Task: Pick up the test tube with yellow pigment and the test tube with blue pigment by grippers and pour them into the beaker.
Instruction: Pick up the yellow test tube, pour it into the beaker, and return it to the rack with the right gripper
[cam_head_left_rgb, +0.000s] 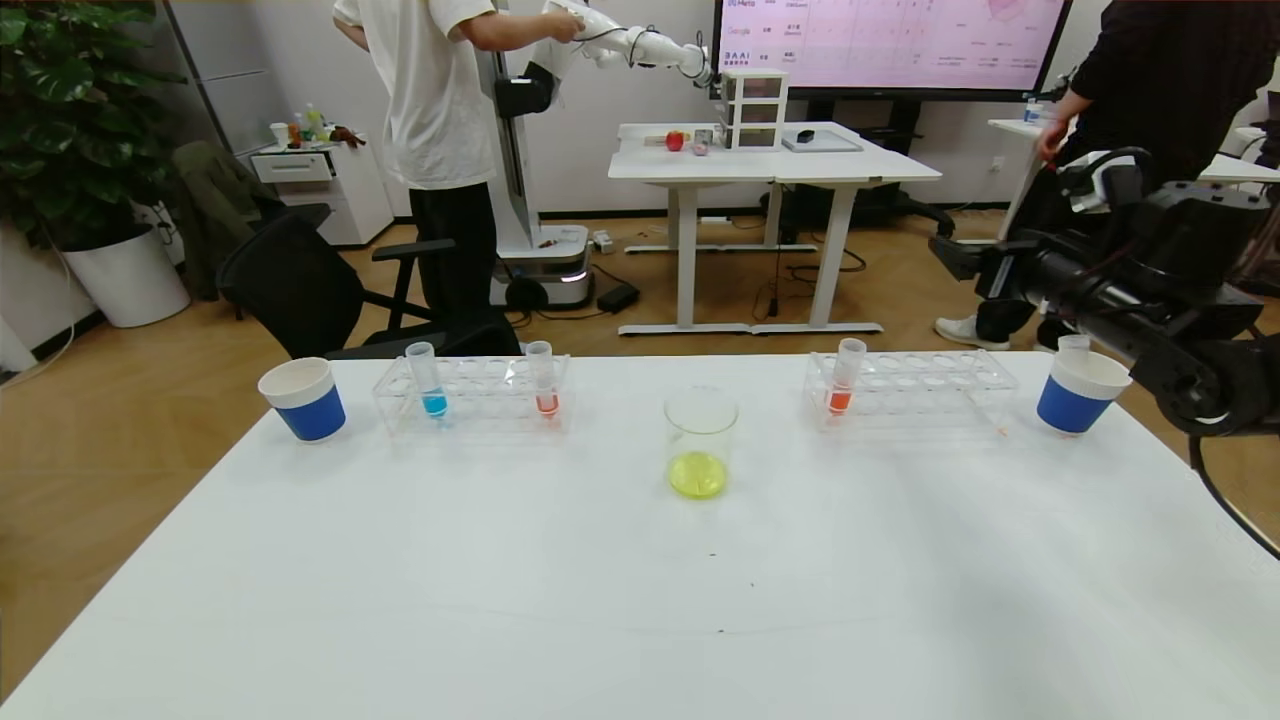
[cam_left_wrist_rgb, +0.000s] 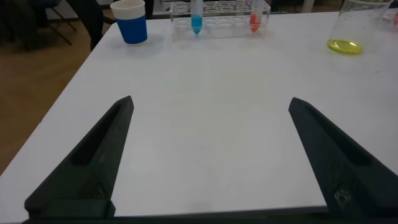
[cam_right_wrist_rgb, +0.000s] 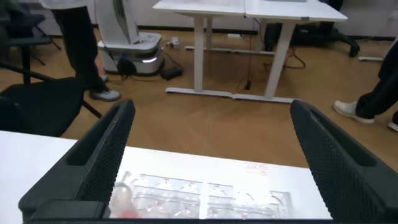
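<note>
The beaker (cam_head_left_rgb: 700, 425) stands mid-table with yellow liquid in its bottom; it also shows in the left wrist view (cam_left_wrist_rgb: 356, 25). The test tube with blue pigment (cam_head_left_rgb: 430, 380) stands upright in the left rack (cam_head_left_rgb: 480, 395), also seen in the left wrist view (cam_left_wrist_rgb: 196, 18). No tube holding yellow liquid is in view. A clear tube (cam_head_left_rgb: 1073, 346) sticks out of the right paper cup (cam_head_left_rgb: 1078, 395). My left gripper (cam_left_wrist_rgb: 211, 106) is open and empty, low over the near left table. My right gripper (cam_head_left_rgb: 948, 256) is open and empty, raised above the right rack (cam_right_wrist_rgb: 205, 196).
Orange-red tubes stand in the left rack (cam_head_left_rgb: 543, 382) and the right rack (cam_head_left_rgb: 845, 378). A blue-and-white paper cup (cam_head_left_rgb: 305, 398) sits at the far left. Beyond the table are a chair, desks, two people and another robot.
</note>
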